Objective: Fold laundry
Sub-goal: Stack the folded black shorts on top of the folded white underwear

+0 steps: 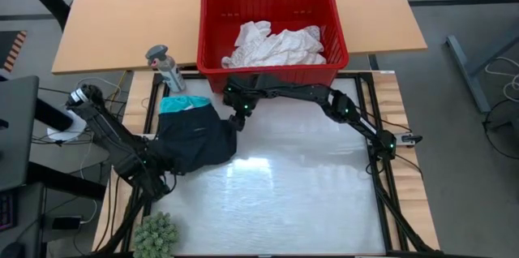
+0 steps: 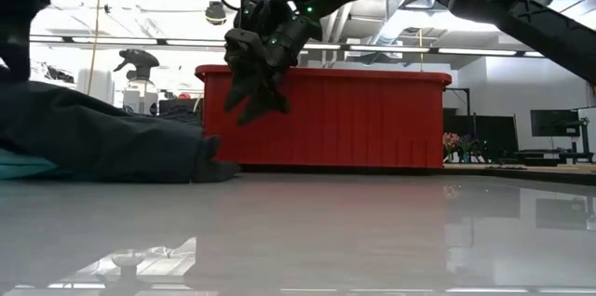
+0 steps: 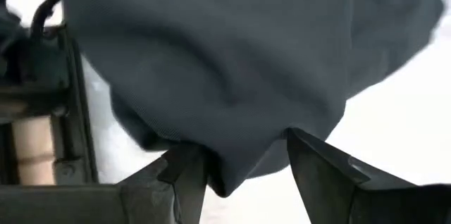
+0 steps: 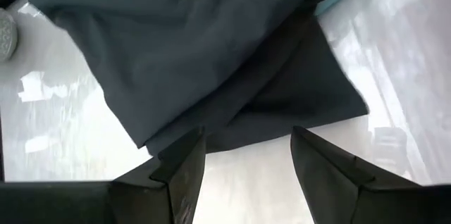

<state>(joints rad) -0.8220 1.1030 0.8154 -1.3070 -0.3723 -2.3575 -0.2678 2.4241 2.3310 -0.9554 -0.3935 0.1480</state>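
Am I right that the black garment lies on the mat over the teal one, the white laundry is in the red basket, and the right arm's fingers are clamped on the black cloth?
Not quite: the right gripper hangs open above the mat, clear of the black garment, as the low view shows. The teal garment and the white laundry in the red basket are as you say.

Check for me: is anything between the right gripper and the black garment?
Nothing visible. The right gripper hangs open just above the black garment at its basket-side corner, with only air below it in the low view.
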